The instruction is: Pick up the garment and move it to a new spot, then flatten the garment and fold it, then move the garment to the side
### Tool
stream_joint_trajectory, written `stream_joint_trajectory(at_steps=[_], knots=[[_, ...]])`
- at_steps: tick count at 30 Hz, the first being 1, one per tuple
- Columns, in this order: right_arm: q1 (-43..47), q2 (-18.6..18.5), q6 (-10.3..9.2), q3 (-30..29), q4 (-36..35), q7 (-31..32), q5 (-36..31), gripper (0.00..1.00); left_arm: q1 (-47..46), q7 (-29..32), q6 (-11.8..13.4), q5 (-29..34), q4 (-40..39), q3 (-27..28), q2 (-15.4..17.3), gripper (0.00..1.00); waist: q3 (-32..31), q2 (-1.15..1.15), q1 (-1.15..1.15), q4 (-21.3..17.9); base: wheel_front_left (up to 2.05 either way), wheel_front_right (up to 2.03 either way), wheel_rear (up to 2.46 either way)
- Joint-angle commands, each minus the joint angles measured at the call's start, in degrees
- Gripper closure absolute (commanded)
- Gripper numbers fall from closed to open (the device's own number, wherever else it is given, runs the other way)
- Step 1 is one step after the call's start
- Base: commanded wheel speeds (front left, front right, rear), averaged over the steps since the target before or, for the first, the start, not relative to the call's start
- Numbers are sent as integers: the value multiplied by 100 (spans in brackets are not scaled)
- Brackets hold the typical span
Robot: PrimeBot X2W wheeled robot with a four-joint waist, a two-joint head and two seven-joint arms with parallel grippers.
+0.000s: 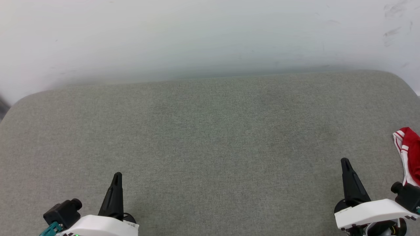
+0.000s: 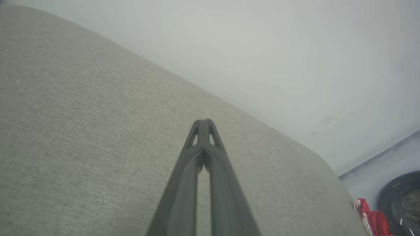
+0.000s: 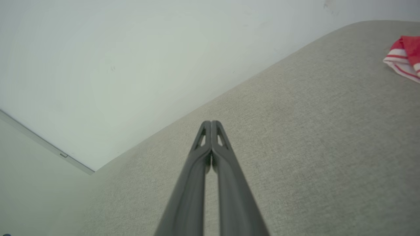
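Both sets of jaws are closed, nothing gripped.
Over grey cushion (image 1: 210,131) are held left gripper (image 1: 117,175) and right gripper (image 1: 344,161); garment (image 1: 410,154) is bunched at cushion's right edge.

A grey-green woven cushion (image 1: 210,147) with rounded corners spreads across the lower two thirds of the head view. Behind it, along the top of the frame, stands a plain white wall (image 1: 197,36) with faint scuff marks (image 1: 393,19) at the upper right. The light is soft and even.

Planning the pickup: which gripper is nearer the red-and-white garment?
The right gripper: the garment lies beside it at the right edge of the grey cushion; the left gripper is far across.
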Motion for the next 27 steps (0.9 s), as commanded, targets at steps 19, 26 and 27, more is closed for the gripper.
stream_joint_trajectory(at_steps=[19, 26, 27], knots=[[-286, 19, 0, -152, 18, 426, 1722, 100, -385, 422, -46, -1741, 163, 114, 55, 100, -9, 0, -1, 16, 0, 0, 0], [-322, 22, 0, -192, 43, 555, 2212, 100, -451, 546, -53, -2234, 231, 147, 58, 100, -12, 0, -1, 22, 0, 0, 0], [-328, 22, 0, -198, 46, 570, 2277, 100, -461, 565, -55, -2301, 241, 151, 58, 100, -13, 0, -1, 23, 0, 0, 0]])
